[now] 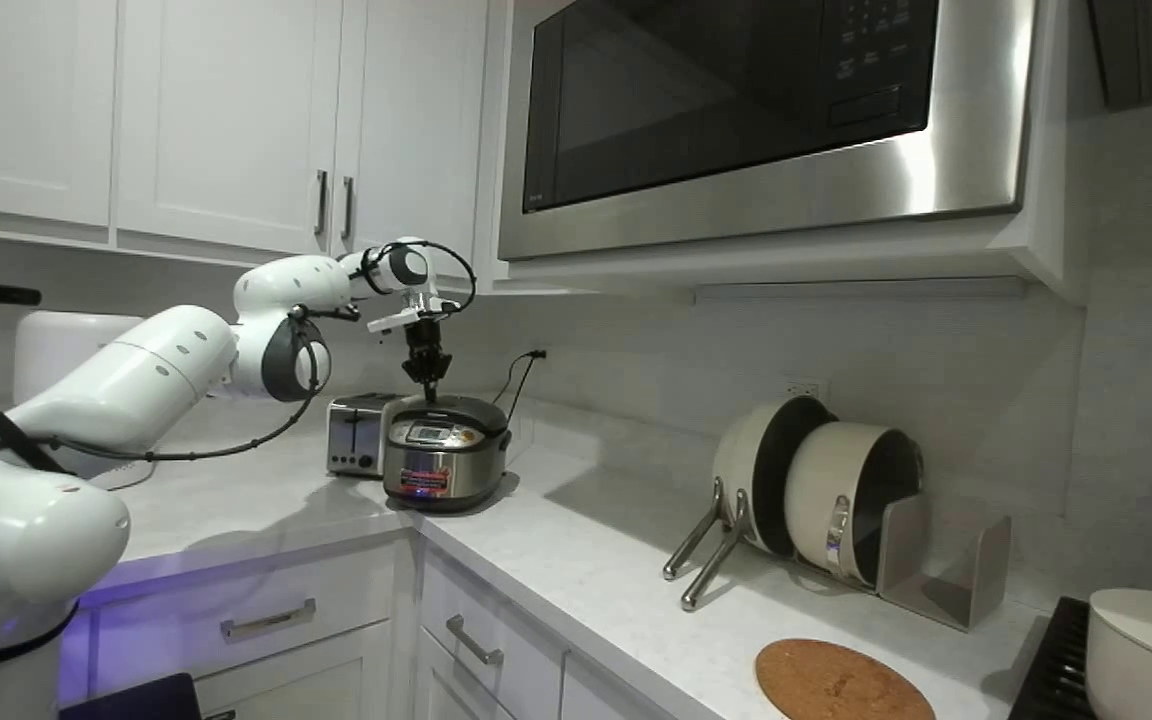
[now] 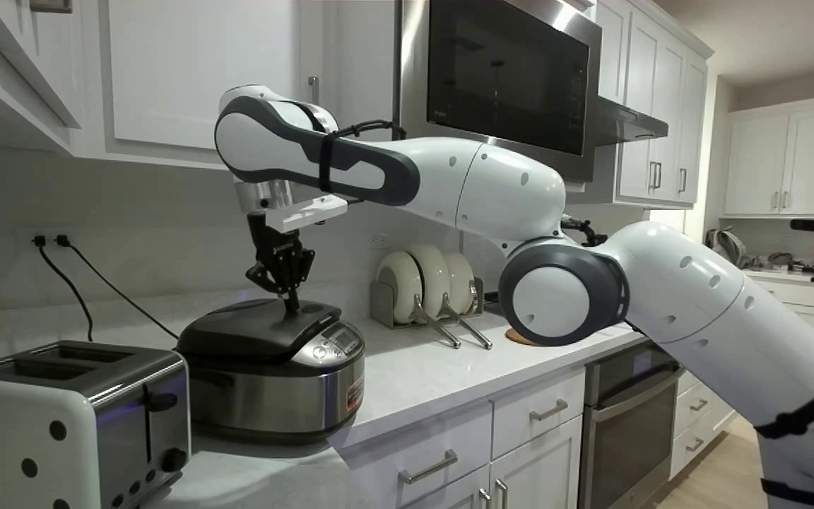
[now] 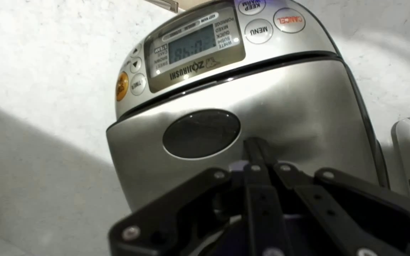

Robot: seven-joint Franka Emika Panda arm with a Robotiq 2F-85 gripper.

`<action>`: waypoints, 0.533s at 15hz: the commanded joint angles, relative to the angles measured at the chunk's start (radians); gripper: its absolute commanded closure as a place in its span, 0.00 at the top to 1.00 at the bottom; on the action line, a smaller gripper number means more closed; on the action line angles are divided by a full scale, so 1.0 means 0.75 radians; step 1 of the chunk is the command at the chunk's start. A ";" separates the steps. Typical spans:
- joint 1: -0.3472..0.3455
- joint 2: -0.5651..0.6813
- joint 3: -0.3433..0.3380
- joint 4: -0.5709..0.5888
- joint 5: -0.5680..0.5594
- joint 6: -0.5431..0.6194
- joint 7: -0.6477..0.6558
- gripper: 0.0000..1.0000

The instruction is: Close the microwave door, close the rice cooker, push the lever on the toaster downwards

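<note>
The rice cooker stands at the counter corner, also in an exterior view. Its lid looks down against the body. My gripper is shut and empty, pointing down, its fingertips at the lid top beside the dark oval; they appear to touch it. The gripper shows likewise in both exterior views. The toaster, silver front and white dotted side, stands beside the cooker. Its lever is near the top of its slot. The microwave door looks shut, above the counter.
Pans stand in a rack on the counter, handles sticking out. A cork mat lies near the stove, where a white pot stands. Power cords run behind the cooker. Upper cabinets hang above the arm.
</note>
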 commanded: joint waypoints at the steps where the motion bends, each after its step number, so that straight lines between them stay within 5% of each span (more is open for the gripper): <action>1: -0.054 0.076 0.055 0.109 0.056 -0.066 -0.018 0.00; 2: -0.057 -0.022 0.052 -0.077 0.081 0.018 -0.008 0.00; 3: -0.065 -0.014 0.060 -0.074 0.084 0.024 -0.003 0.00; 4: -0.076 0.095 0.075 0.111 0.076 -0.053 -0.020 0.00; 5: -0.074 0.000 0.069 -0.068 0.086 0.035 -0.004 0.00; 8: -0.079 0.005 0.083 -0.067 0.080 0.040 -0.010 0.00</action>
